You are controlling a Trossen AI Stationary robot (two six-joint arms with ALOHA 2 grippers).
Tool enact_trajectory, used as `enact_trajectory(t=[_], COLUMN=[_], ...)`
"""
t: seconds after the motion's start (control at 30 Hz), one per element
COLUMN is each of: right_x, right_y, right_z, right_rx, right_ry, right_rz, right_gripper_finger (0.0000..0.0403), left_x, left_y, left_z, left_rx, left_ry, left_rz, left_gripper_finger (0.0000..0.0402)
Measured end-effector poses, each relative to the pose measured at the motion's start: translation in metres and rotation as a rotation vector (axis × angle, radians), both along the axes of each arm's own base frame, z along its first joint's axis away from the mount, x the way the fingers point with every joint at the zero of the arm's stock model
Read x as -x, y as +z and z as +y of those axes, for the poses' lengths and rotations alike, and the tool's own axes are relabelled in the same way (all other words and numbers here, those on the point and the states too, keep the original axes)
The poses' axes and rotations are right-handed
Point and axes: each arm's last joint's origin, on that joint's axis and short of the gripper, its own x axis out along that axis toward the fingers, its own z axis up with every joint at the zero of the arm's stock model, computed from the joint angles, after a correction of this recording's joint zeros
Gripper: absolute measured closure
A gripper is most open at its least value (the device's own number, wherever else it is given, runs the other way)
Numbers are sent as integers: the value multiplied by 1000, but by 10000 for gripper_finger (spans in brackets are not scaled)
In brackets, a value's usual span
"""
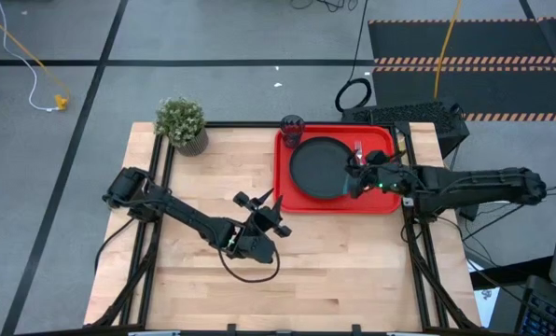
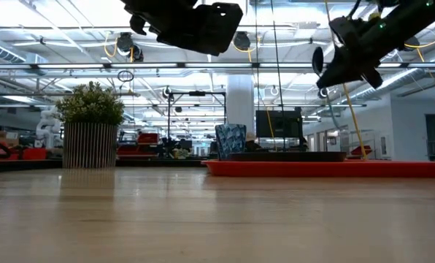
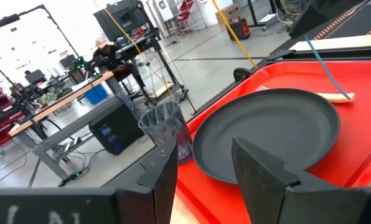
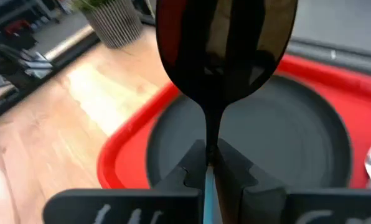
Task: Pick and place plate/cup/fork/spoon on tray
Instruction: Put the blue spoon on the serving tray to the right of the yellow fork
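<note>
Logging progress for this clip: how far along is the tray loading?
Done: plate, cup and fork are on the red tray. In hand: the right gripper holds the spoon above the plate. Left: setting it down. The left gripper waits open over the table.

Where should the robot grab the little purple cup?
Probably its rim, coming straight down, one finger inside: the small dark purplish translucent cup stands upright and open-topped at the red rectangular tray's corner, with the round black plate close beside it.

Two matte black jointed arms; blocky dark fingers (image 3: pixel 260 174) (green light near right wrist); black cables.
</note>
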Motion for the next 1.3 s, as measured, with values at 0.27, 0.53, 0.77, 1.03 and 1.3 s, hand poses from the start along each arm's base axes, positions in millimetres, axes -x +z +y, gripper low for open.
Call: enact_trajectory(t=[0.27,0.53,0.77,1.03,1.3], right_x=[14,21,23,23,30], right_y=[-7,17,13,-12,-29], right_z=[-18,-38,-60,-89,-113], right_rx=[-155,-178,-237,-425,-524], right_ry=[-25,-119,-203,-256,-379], right_rz=[136,260,420,555,626], right_gripper_finger=[399,399,399,399,399], left_x=[0,0,1,2,3], left_y=[0,0,0,0,0], left_z=[-1,-1,-3,-6,-8], left_rx=[0,0,-1,-4,-4], left_ry=[-3,-3,-8,-18,-22], left_rz=[0,-1,1,6,6], left_gripper_finger=[247,247,247,247,247])
